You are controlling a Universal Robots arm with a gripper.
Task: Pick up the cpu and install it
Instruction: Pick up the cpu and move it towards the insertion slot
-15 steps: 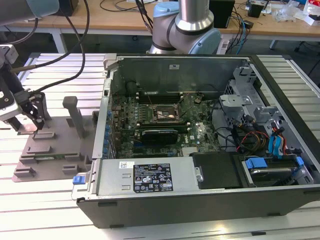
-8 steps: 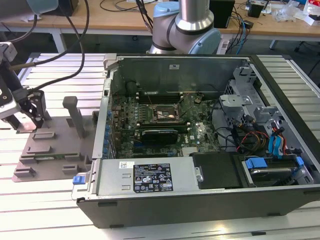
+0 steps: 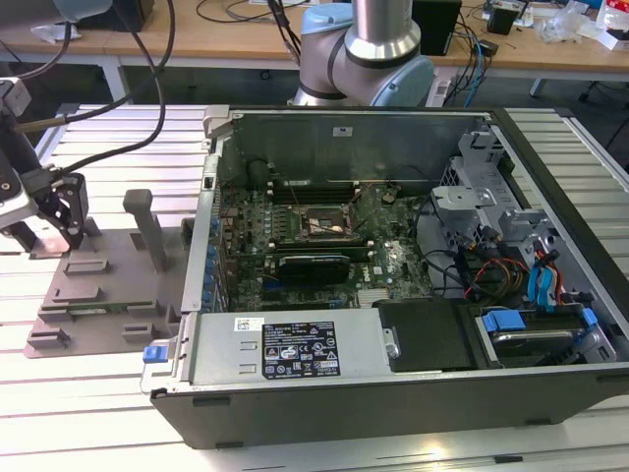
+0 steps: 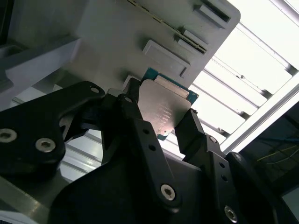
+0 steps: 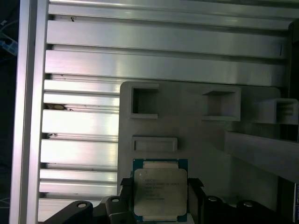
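The cpu [image 4: 164, 111] is a flat square chip with a silvery top and a thin green edge, and it sits between my two black fingers. My gripper [image 4: 162, 106] is shut on it, one finger against each side edge. In the first wrist view the cpu [image 5: 160, 193] hangs just over the grey plastic tray [image 5: 196, 135], with my gripper [image 5: 160, 186] around it. In the exterior view my gripper [image 3: 69, 218] is at the far left, over the left end of the tray [image 3: 118, 285]. The motherboard socket [image 3: 319, 224] lies inside the open computer case [image 3: 393, 393].
The grey tray has raised blocks and an upright post [image 3: 147, 231]. It lies on a slatted aluminium table [image 3: 118, 147]. The case walls stand around the motherboard, with cables and a drive cage [image 3: 491, 216] at the exterior view's right. The arm's base [image 3: 369, 59] is behind the case.
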